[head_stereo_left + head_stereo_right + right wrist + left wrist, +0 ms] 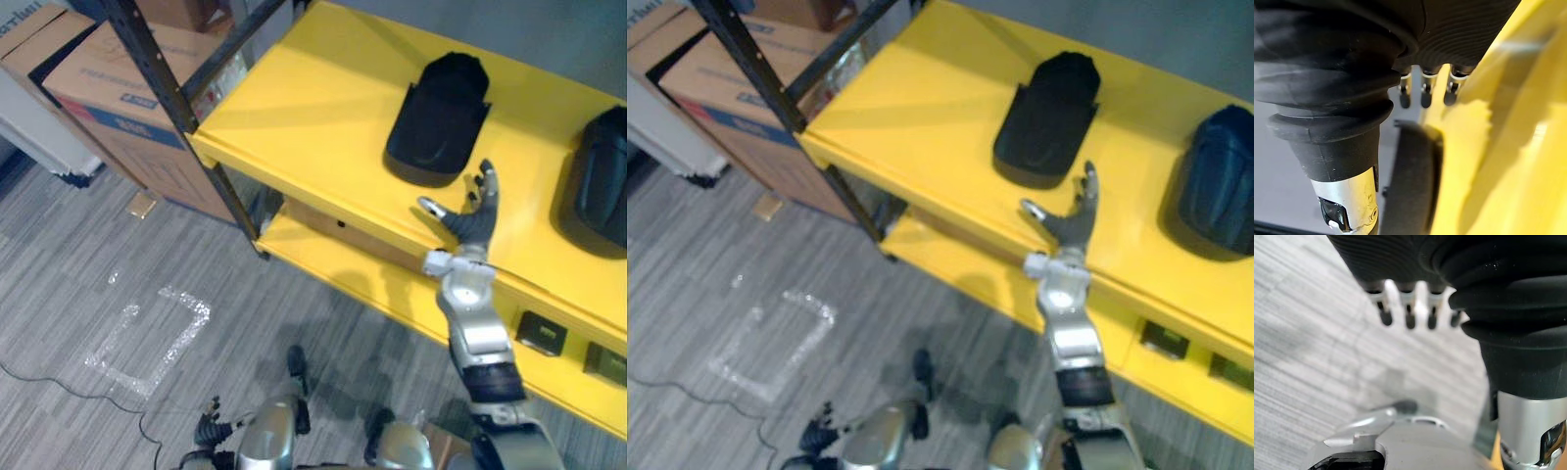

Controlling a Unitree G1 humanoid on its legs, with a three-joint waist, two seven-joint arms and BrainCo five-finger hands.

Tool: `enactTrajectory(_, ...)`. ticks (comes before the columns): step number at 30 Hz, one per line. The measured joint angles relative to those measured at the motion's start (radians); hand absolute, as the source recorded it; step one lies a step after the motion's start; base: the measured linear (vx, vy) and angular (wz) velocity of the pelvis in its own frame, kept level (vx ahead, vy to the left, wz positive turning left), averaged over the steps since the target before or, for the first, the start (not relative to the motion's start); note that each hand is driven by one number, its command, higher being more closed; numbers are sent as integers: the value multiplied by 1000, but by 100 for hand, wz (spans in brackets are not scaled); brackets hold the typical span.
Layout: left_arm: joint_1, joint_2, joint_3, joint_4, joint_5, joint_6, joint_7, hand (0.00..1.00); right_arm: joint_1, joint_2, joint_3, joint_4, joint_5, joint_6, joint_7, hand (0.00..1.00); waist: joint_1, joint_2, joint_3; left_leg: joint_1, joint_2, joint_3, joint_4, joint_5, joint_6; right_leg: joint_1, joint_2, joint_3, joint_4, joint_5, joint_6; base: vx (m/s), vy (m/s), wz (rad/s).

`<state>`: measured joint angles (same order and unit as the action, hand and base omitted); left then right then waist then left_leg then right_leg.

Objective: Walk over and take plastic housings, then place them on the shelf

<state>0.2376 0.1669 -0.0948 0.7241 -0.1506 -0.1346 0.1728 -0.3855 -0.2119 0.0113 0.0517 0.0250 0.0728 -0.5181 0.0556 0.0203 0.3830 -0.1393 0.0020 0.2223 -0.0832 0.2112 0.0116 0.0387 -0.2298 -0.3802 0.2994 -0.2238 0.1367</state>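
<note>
Lying on the yellow top board of the shelf (323,108), the nearer black moulded plastic housing (441,117) has its long axis running from the board's front edge toward the back, broad end to the front and narrower rounded end away. A second black plastic housing (1215,181) lies well apart to its right with a similar lie; the right eye view takes in more of it than the left eye view. The right hand (473,217) hovers at the front edge just before the nearer housing, fingers straight, thumb spread, holding nothing. Its wrist view shows a dark rim (1410,186) past the fingertips, probably that housing. The left hand (209,428) hangs low over grey carpet (69,264), fingers (1409,318) straight and empty.
</note>
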Motion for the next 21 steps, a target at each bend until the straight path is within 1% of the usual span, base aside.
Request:
enactTrajectory(7,0,0,-6,-2,0,0,0,0,0,0,1,8,1,-12,42,0,0,2,1,2,1,0,0,-2,-5,0,0,0,3,-1,-1,0,0,0)
enactTrajectory(11,0,0,-6,-3,0,0,0,0,0,4,22,11,4,-27,72,0,1,2,1,3,2,-1,0,-1,-6,0,1,0,1,-2,-2,0,0,0)
enactTrajectory(13,0,0,-6,-4,0,0,0,0,0,9,23,11,20,-30,85,0,2,2,1,4,3,-1,0,-1,-7,0,1,0,2,-3,-1,0,0,0)
enactTrajectory(18,0,1,-6,-5,1,0,0,0,0,10,33,29,23,-63,117,0,4,2,1,4,3,-1,0,0,-7,1,1,0,1,-3,-1,0,0,0)
enactTrajectory(21,0,2,-6,-5,1,0,0,0,0,10,46,29,22,-65,130,0,5,2,1,6,4,-1,0,0,-7,3,2,0,0,-3,-1,0,0,0)
